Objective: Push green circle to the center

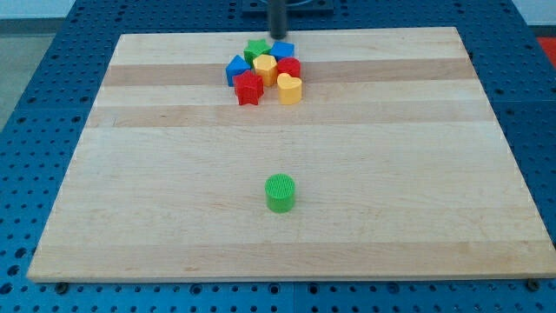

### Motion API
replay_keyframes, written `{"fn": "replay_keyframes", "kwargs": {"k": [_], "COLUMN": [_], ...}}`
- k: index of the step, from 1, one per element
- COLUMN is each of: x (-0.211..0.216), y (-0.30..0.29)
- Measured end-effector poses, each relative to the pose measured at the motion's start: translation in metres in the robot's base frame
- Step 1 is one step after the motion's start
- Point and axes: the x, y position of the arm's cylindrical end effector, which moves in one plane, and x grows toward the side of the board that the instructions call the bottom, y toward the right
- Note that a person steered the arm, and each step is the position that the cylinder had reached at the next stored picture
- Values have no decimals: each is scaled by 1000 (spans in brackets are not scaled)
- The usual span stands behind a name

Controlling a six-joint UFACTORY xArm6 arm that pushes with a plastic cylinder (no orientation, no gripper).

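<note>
Green circle [280, 192] nearest the view's bottom, alone on the wooden surface [156, 200], slightly below centre. Rod comes down upright from the view's top edge; my tip [278, 36] at the top of the block cluster, just beside the green star [255, 49] and a blue block [283, 50]. Tip well apart from the green circle. No pincer on this arm; nothing is held. Cluster also holds red star [248, 88], yellow blocks [289, 89], another blue block [237, 68].

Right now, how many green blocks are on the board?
2: the green circle stands alone below the board's middle; a green star sits at the top of the cluster, left of my tip. Others may be hidden.
</note>
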Motion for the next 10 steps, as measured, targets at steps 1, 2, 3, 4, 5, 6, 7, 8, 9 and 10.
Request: {"fn": "replay_keyframes", "kwargs": {"k": [1,2,3,4,5,6,7,8,9,10], "x": [63,188,298,333,343,330,343,366,364,351], "y": [135,206,137,87,1,-84,-119,-132,-202,-196]}}
